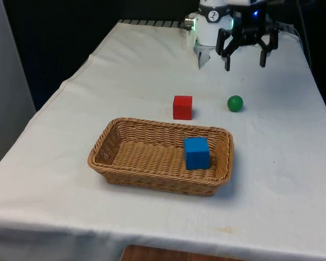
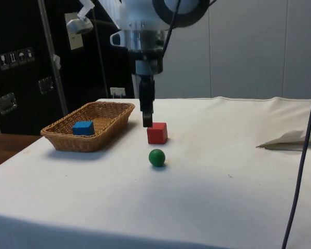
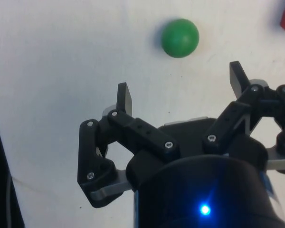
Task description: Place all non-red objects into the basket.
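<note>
White-clothed bench point(image 1: 125, 76): your blue cube point(image 1: 196, 153) lay in the wicker basket point(image 1: 119, 166); the small green ball point(image 1: 235, 103) remained out, black claw point(image 1: 244, 60) spread apart, empty.

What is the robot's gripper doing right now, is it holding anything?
Gripper: open and holding nothing, up above the cloth near the green ball.

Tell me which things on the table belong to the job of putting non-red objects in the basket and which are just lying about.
Part of the job:
- green ball, on the cloth, not yet in the basket
- blue cube, already in the basket
- wicker basket
- end effector, open, above the cloth

Just lying about:
- red cube, beside the basket
</note>
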Robot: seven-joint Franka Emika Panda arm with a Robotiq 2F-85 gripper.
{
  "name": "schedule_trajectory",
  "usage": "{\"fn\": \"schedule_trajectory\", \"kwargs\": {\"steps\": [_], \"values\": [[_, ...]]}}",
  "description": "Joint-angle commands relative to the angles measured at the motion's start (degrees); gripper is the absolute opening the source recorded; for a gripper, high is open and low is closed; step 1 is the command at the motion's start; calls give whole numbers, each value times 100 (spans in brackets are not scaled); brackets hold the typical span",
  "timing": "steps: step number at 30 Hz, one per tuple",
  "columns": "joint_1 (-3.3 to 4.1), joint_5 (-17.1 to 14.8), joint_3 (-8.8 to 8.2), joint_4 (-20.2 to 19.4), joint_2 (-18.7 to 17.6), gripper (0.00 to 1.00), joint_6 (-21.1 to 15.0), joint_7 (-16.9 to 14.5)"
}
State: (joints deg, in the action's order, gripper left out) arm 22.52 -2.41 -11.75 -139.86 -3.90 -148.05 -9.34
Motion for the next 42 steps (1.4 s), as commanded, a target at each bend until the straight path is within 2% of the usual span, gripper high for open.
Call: {"fn": "schedule_trajectory", "kwargs": {"steps": [1, 3, 9, 10, 12, 16, 17, 18, 22, 24, 25, 26, 27, 33, 34, 35, 36, 42], "values": [[0, 0, 11, -29, -29, 100, -63, 6], [11, -57, 69, -86, -206, 100, -372, 34], [-6, -97, 149, -109, -504, 100, -705, 57], [0, 0, 115, -92, -481, 100, -607, 92], [-23, -160, 195, -115, -647, 100, -854, 23], [-57, -292, 258, -115, -837, 100, -1037, -52], [0, -74, 149, -92, -814, 100, -951, 92], [-63, -309, 269, -115, -859, 100, -1060, -63], [-126, -470, 309, -120, -945, 100, -1146, -201], [-155, -670, 321, -103, -1003, 100, -1175, -384], [-155, -670, 321, -103, -1003, 100, -1175, -384], [-46, -453, 149, -92, -1037, 100, -1146, -235], [-160, -825, 321, -92, -1031, 100, -1180, -533], [-183, -1306, 321, -63, -1134, 100, -1197, -974], [-172, -1364, 321, -57, -1169, 100, -1209, -1026], [-80, -1117, 155, -69, -1163, 100, -1157, -854], [-166, -1415, 321, -46, -1197, 100, -1215, -1066], [-143, -1484, 327, 0, -1421, 100, -1358, -1106]]}}
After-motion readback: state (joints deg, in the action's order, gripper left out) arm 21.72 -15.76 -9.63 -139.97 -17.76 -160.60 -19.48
